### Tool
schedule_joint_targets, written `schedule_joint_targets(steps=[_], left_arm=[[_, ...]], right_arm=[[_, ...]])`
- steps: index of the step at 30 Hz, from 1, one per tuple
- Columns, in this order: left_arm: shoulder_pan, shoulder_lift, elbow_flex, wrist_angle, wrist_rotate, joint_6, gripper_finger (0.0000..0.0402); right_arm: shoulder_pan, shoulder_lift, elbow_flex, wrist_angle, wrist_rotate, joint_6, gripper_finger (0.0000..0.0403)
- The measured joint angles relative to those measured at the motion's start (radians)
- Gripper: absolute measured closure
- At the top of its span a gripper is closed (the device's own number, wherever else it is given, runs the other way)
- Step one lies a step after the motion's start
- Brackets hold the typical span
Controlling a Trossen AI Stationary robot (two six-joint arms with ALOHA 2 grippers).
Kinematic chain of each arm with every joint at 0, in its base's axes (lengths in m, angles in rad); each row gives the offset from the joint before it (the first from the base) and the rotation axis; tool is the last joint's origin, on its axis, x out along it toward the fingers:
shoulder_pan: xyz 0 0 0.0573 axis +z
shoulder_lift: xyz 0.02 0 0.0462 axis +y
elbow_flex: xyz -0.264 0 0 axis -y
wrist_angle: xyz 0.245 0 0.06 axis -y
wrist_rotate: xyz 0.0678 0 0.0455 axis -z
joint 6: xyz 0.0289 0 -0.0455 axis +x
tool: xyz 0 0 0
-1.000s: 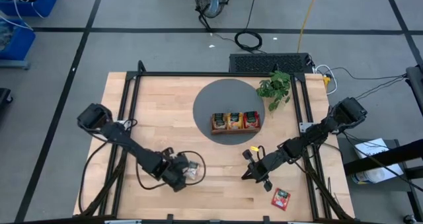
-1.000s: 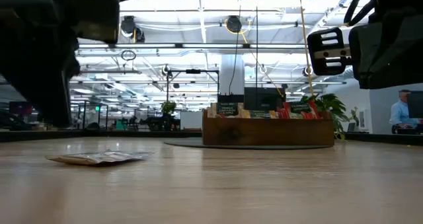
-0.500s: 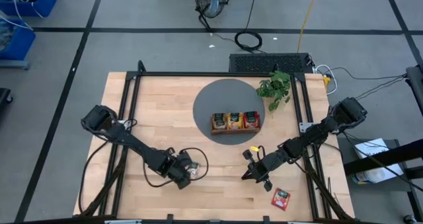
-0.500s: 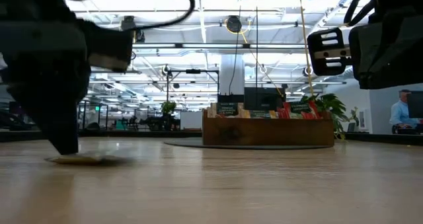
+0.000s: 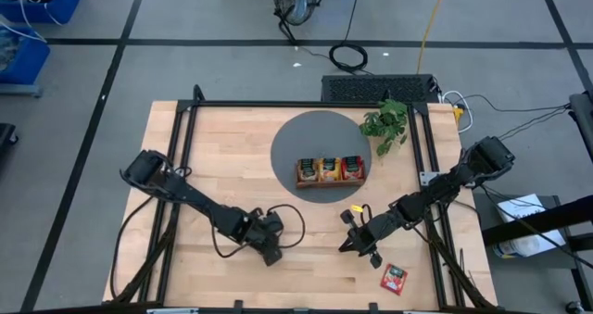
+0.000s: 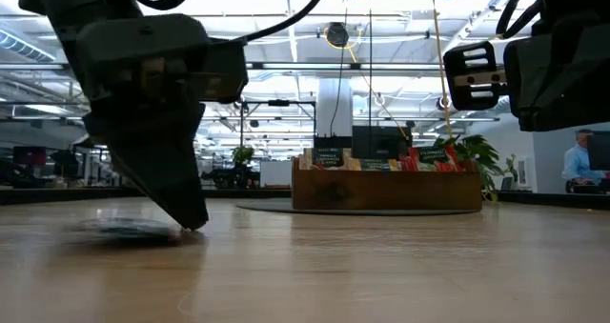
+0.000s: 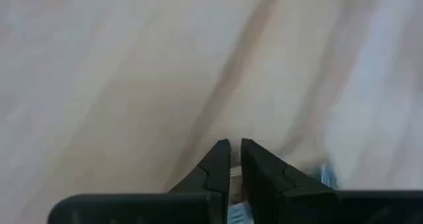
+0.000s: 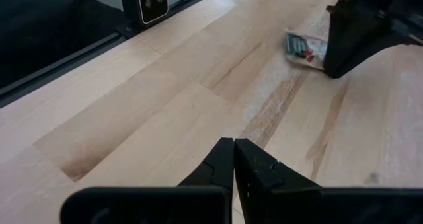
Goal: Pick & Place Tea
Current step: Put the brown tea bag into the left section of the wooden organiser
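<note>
Left gripper (image 5: 270, 252) low over the front of the wooden table (image 5: 232, 166), tips at the boards, fingers (image 7: 218, 168) nearly together with only a thin slit between. Pale tea sachet (image 8: 303, 47) flat on the wood just beside those tips; in the low view a blurred sliver (image 6: 129, 230), in the high view hidden under the gripper. Possibly a corner of it pinched at the fingertips, but the left wrist view is too smeared to settle that.

Right gripper (image 5: 358, 243) hovering over the front right of the table, fingers (image 8: 225, 159) pressed together, nothing between them.

Red tea sachet (image 5: 394, 277) flat near the front right edge, close to the right gripper, well apart from the left.

Wooden tray (image 5: 330, 171) on the grey round mat (image 5: 306, 138), sachets upright in its compartments, labels too small to read. Potted plant (image 5: 385, 122) at the mat's edge.
</note>
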Motion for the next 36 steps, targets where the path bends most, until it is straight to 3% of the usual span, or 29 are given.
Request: schedule_joint_targets(steps=[11, 18, 27, 32, 36], left_arm=[[-0.026, -0.016, 0.064, -0.024, 0.051, 0.085, 0.0360], [-0.078, -0.015, 0.069, -0.047, 0.063, 0.038, 0.0360], [-0.166, -0.016, 0.089, -0.233, 0.124, -0.131, 0.0360], [-0.133, -0.005, 0.090, -0.204, 0.112, -0.121, 0.0360], [-0.079, 0.026, 0.093, -0.118, 0.140, -0.025, 0.0360]], right_arm=[[0.000, 0.000, 0.000, -0.001, 0.000, 0.000, 0.0399], [0.000, 0.000, 0.000, -0.007, 0.003, 0.001, 0.0399], [0.000, 0.000, 0.000, -0.007, 0.004, 0.001, 0.0399], [0.000, 0.000, 0.000, 0.002, 0.004, 0.001, 0.0399], [0.000, 0.000, 0.000, 0.008, 0.004, 0.001, 0.0398]])
